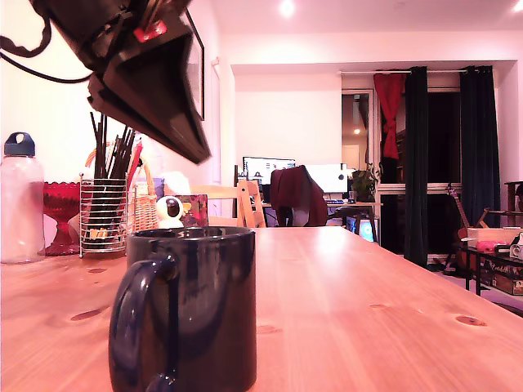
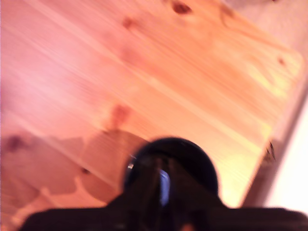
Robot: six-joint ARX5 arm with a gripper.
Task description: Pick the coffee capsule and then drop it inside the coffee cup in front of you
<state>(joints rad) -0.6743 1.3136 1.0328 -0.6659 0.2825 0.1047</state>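
Pine worktop (image 1: 368, 286) runs back toward a lived-in room with dark curtains (image 1: 417, 163). Exterior view: coffee cup (image 1: 192, 310) stands up front, the gripper (image 1: 155, 82) raised above it; clear bottle (image 1: 20, 200), red bowl (image 1: 61, 214) and wire holder (image 1: 105, 214) sit behind on the exterior view's left. Wrist view, blurred: jaws over the cup's mouth, a blue sliver, perhaps the coffee capsule (image 2: 164, 186), between them; grip state — can't tell.

My gripper (image 1: 176, 122) is black with a red patch near its top. The mug (image 1: 192, 306) below is glossy navy-black. The table (image 1: 368, 302) is orange-tan pine with dark knots. Behind stand a clear bottle (image 1: 20, 204) with a dark blue cap and a red bowl (image 1: 61, 214). A sliver of blue (image 2: 164, 186) shows between my fingers.
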